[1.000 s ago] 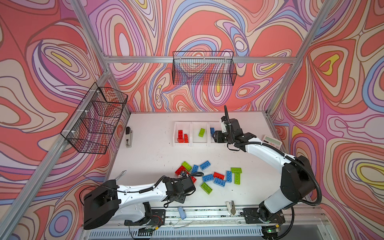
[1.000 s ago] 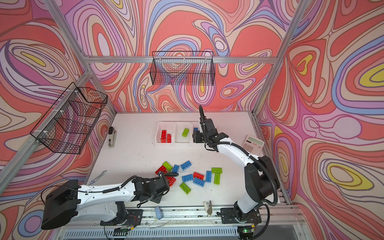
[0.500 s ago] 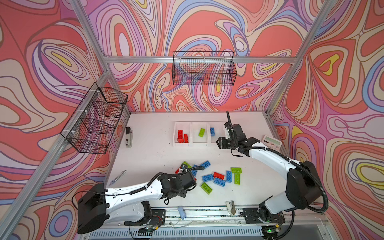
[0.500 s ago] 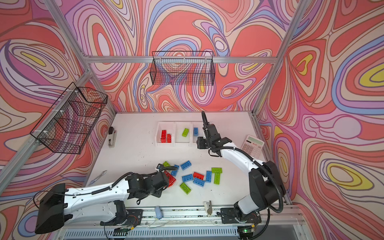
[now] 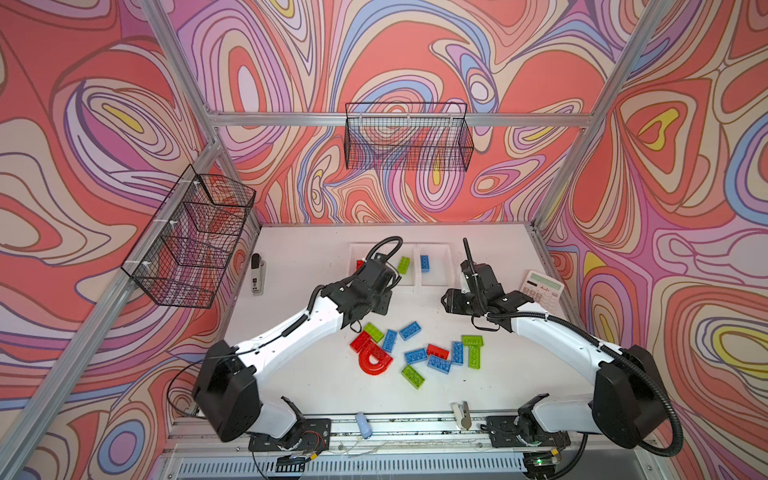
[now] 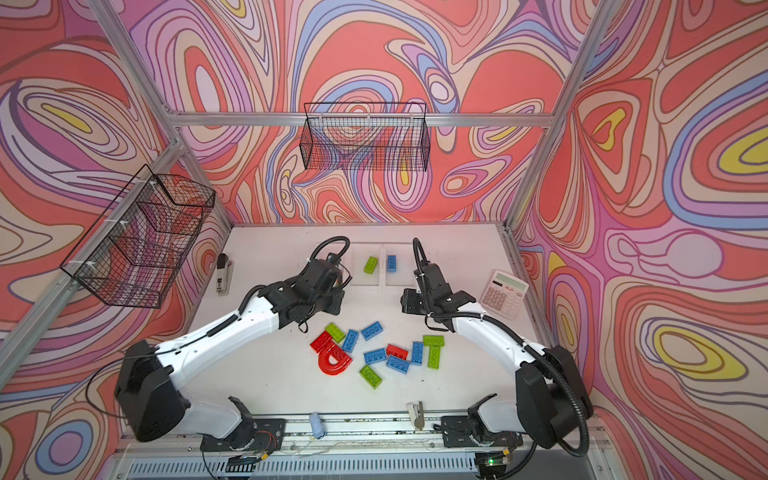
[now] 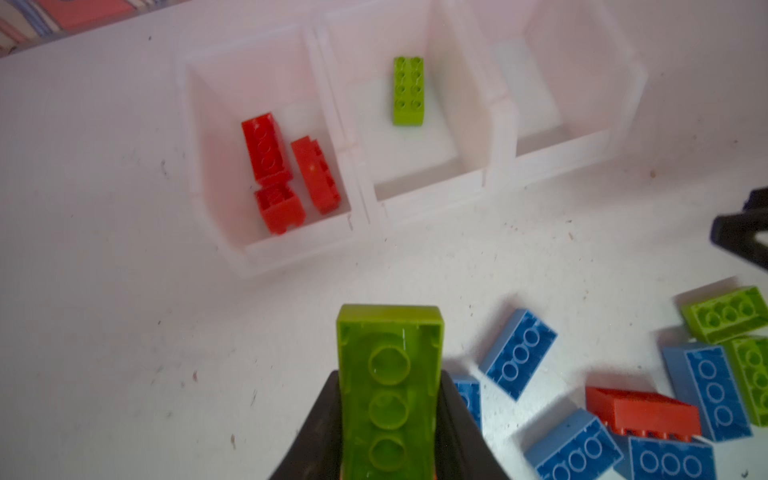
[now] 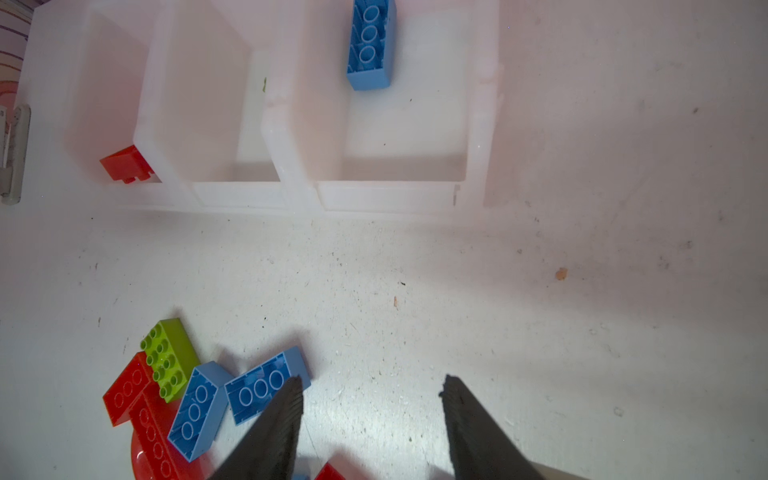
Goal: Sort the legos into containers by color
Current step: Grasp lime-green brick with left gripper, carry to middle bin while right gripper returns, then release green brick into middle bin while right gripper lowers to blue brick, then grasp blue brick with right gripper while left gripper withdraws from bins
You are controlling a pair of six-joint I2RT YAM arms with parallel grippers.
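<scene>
My left gripper (image 7: pixel 390 380) is shut on a lime green lego (image 7: pixel 390 374), studs away from the camera, above the table just short of the containers (image 7: pixel 415 201). The three joined white containers hold three red legos (image 7: pixel 266 145), one green lego (image 7: pixel 408 90) and one blue lego (image 8: pixel 369 45), one color each. In both top views the left wrist (image 5: pixel 372 280) covers the red container. My right gripper (image 8: pixel 371 381) is open and empty, low over bare table right of the loose pile (image 5: pixel 415 353), which includes a red arch (image 5: pixel 372 365).
A calculator (image 5: pixel 540 286) lies at the right edge behind my right arm. A stapler (image 5: pixel 257 276) sits at the left edge. Black wire baskets hang on the back wall (image 5: pixel 409 141) and left wall (image 5: pixel 191 241). Small items (image 5: pixel 364 424) rest on the front rail.
My left arm has carried the green lego from the pile at the front up to the containers. My right gripper has drawn back from the blue container, still open.
</scene>
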